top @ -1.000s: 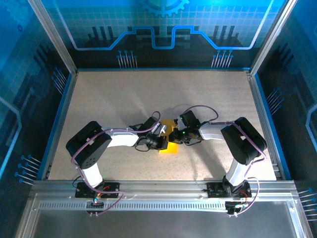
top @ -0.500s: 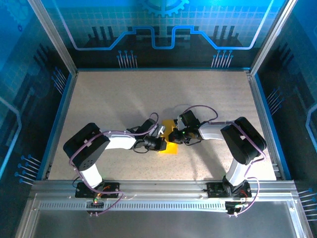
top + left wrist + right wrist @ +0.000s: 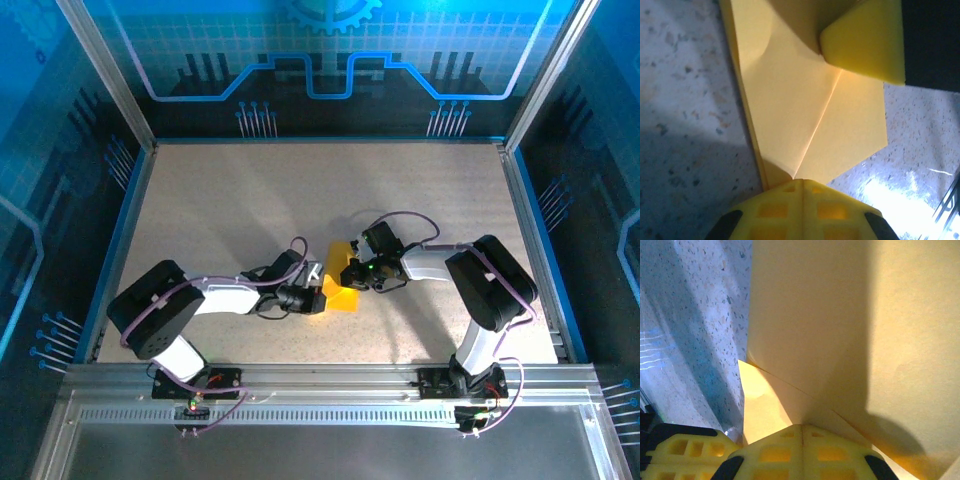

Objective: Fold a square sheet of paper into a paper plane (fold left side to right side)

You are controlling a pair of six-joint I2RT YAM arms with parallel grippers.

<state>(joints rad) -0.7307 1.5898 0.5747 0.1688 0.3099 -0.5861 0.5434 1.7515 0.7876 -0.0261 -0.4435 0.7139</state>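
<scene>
On the speckled table my two arms meet at the middle, and between them lies the square sheet of paper, already creased into a smaller, angled shape with one flap folded over and lying on the sheet — so I judge we are mid-fold, having carried one side across to the other. My right gripper is clenched with its fingertips resting on top of the folded flap; I take that as a press on the paper. My left gripper is also clenched, its tips meeting the sheet's near corner where a crease ends — pinning or nipping it, I cannot tell which. The next move, as I see it, calls for my left pressing the crease flat while my right holds the sheet from sliding.
</scene>
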